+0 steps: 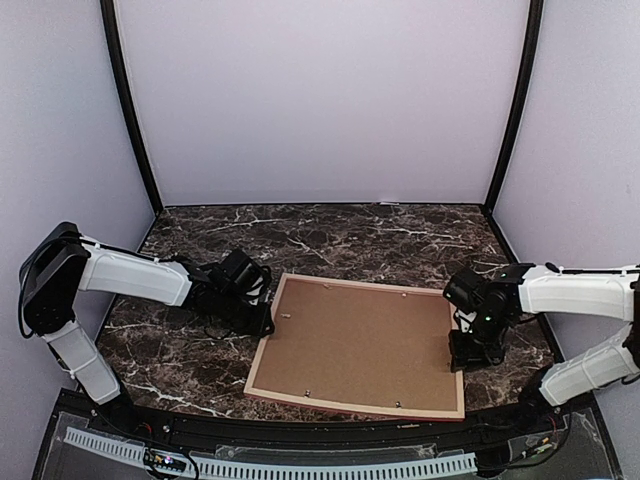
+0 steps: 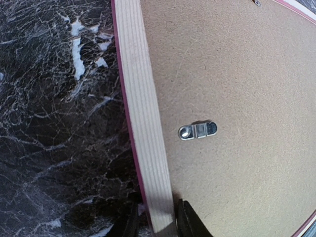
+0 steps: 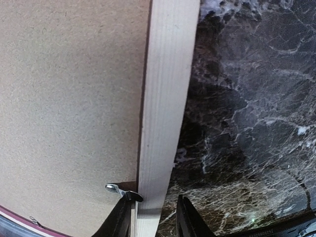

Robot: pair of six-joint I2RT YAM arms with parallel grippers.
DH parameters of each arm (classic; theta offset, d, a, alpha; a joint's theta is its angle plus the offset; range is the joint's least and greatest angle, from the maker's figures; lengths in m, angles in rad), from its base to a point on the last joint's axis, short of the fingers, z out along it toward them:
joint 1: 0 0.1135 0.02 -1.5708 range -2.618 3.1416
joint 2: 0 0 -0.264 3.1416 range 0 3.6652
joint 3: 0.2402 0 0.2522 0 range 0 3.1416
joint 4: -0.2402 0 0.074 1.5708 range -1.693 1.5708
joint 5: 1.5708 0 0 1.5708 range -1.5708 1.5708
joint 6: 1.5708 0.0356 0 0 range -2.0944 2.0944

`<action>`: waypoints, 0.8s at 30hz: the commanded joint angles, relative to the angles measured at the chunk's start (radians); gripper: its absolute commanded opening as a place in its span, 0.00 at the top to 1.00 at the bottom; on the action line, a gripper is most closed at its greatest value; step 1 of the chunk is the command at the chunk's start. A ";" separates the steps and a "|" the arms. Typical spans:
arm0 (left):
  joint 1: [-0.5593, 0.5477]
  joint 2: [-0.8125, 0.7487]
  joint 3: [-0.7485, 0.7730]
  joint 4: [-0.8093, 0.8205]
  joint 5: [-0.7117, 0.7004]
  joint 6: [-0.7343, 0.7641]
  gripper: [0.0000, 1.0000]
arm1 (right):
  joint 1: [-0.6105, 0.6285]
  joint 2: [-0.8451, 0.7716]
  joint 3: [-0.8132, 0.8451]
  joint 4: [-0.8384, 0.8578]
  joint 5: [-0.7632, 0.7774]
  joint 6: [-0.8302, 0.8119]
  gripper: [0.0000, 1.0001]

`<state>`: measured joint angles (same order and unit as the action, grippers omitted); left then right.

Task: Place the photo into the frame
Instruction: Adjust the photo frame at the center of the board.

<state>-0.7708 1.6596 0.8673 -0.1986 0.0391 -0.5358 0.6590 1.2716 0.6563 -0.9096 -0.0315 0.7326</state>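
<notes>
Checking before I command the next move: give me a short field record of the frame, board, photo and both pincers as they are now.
frame: face down on table, tan wood back up
board: brown, lying within the frame's back
photo: not visible in any view
left pincer: part open around the frame's left rail
right pincer: straddles the right rail, sliver of gap at the outer finger, not yet tight
hanger: small metal plate on the board near the left rail
</notes>
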 commanded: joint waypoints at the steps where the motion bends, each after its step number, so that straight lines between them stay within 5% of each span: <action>1: 0.001 0.012 -0.004 -0.028 -0.018 -0.001 0.71 | 0.008 0.011 0.021 0.017 0.061 0.010 0.69; 24: 0.002 0.038 -0.018 -0.005 -0.007 0.081 0.89 | 0.005 0.042 0.045 0.142 0.162 0.040 0.77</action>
<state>-0.7704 1.6669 0.8673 -0.1692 0.0364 -0.5255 0.6624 1.2999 0.6937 -0.8242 0.1070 0.7601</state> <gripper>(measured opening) 0.186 0.225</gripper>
